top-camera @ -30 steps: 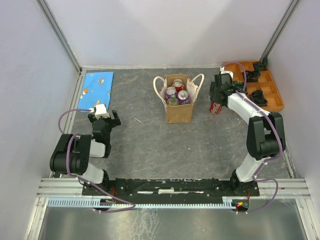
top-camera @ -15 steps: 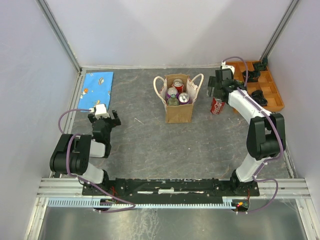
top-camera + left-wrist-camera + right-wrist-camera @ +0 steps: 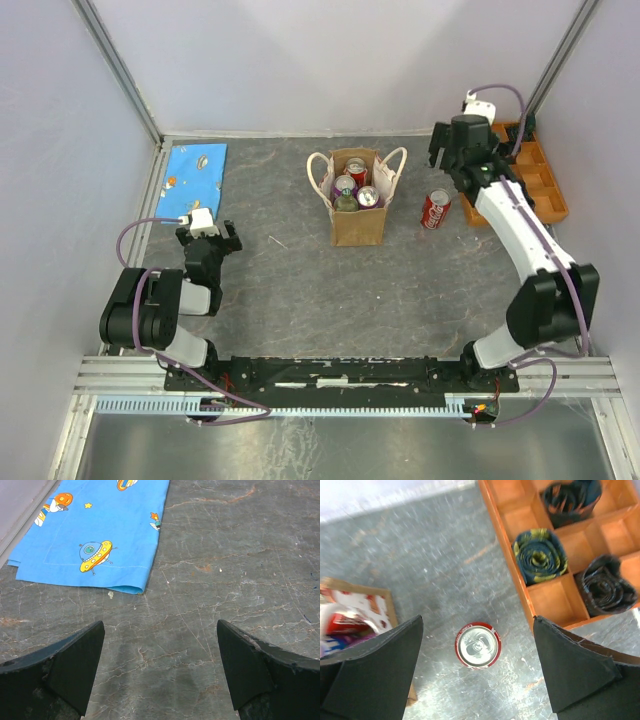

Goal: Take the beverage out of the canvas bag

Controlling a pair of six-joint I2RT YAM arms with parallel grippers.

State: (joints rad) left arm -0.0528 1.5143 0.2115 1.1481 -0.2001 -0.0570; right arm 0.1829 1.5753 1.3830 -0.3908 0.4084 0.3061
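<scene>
Nearest the bases, we are finding the left gripper [image 3: 160, 630] sitting low over the bare table [image 3: 300, 290]. Its jaws are spread wide and holding nothing, and a blue printed cloth [image 3: 100, 530] is lying just beyond it. Moving farther out, we are meeting the canvas bag [image 3: 358, 222] standing upright at mid-table, mouth facing up, with several cans [image 3: 356, 190] standing on end inside. To the bag's right a red can [image 3: 478, 645] is standing upright on the table, apart from the bag and near the orange tray [image 3: 547, 597]. Above that can the right gripper [image 3: 477, 622] is hanging, jaws wide apart and empty. We are judging the deciding relation thus: the bagged beverages are lying to this gripper's left and nearer the bases, with their long axes vertical, so a descent through the mouth is being called for. The right arm is sitting closer to the bag than the left.
</scene>
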